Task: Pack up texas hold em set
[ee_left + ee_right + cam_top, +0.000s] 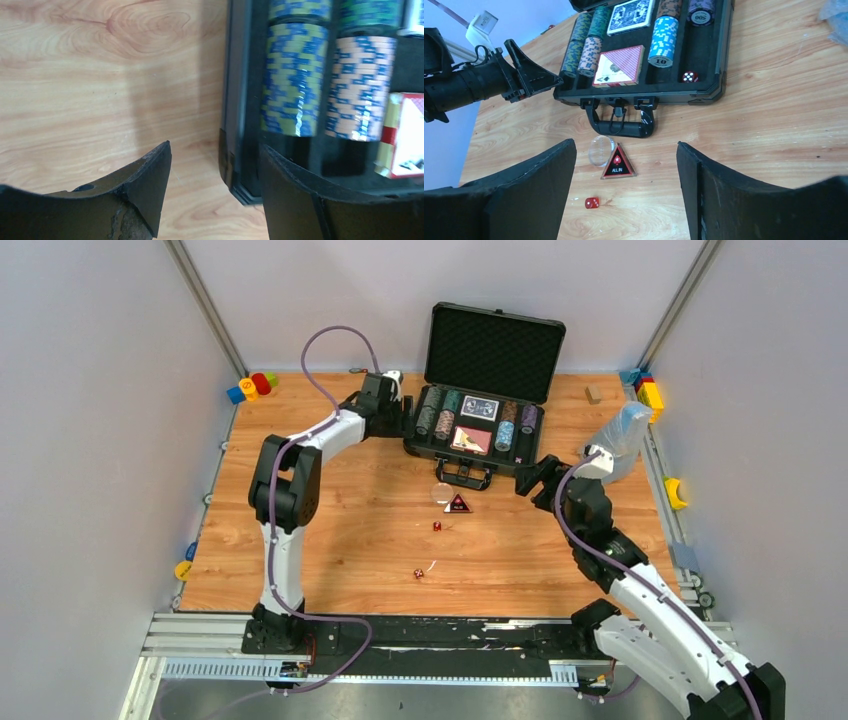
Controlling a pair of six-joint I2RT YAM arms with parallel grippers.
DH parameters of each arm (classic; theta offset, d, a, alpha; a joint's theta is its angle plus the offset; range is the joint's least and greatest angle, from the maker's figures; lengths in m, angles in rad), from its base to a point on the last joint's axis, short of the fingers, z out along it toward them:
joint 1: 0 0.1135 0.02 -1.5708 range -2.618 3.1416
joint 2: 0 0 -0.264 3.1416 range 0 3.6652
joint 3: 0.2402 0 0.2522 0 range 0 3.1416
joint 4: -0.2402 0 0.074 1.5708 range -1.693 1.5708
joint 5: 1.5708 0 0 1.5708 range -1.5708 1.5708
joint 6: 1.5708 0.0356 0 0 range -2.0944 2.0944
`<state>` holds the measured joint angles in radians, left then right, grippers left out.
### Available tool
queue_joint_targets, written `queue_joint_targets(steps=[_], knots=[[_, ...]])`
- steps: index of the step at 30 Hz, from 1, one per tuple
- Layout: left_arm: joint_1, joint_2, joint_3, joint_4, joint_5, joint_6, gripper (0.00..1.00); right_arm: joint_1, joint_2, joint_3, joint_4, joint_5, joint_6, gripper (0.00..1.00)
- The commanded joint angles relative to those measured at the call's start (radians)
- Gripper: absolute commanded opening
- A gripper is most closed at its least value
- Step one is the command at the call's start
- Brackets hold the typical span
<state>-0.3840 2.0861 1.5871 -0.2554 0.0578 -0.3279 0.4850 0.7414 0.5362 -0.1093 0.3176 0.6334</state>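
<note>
Button (pixel 618 162) sits centre frame, ahead of our right end effector (pixel 625 149)
Jaws apart, empty; left end effector (pixel 215 146), also apart, straddles the case (pixel 234 100).

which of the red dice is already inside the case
The red die beside the light-blue chip roll, inside the case. The second die lies loose on the table by the triangular button, the third die nearer the arms.
</note>
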Motion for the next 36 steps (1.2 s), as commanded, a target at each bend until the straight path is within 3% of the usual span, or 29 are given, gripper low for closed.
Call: queue_joint_targets(steps=[1, 6, 10, 13, 17, 20, 29, 36], knots=[[0.012, 0.085, 0.09, 0.009, 0.075, 0.002, 0.7, -0.02, 0.021, 0.045, -0.001, 0.028, -0.015, 0.75], [0.013, 0.136, 0.098, -0.001, 0.108, 0.01, 0.61, -0.026, 0.067, 0.061, 0.008, -0.054, -0.022, 0.75], [0.016, 0.11, 0.051, 0.004, 0.092, 0.023, 0.37, -0.026, 0.237, 0.122, -0.047, -0.198, -0.065, 0.79], [0.03, 0.053, -0.026, 0.014, 0.067, 0.02, 0.25, -0.017, 0.387, 0.191, -0.09, -0.277, -0.087, 0.85], [0.063, -0.044, -0.161, 0.07, 0.065, -0.004, 0.16, 0.088, 0.582, 0.321, -0.181, -0.173, -0.092, 0.91], [0.079, -0.108, -0.241, 0.088, 0.045, -0.006, 0.02, 0.172, 0.703, 0.407, -0.218, -0.091, -0.089, 0.92], [0.083, -0.283, -0.515, 0.205, 0.057, -0.088, 0.0, 0.27, 0.87, 0.491, -0.213, -0.065, -0.067, 0.92], [0.083, -0.365, -0.604, 0.234, 0.05, -0.125, 0.0, 0.32, 0.808, 0.422, -0.225, -0.135, -0.072, 0.91]])
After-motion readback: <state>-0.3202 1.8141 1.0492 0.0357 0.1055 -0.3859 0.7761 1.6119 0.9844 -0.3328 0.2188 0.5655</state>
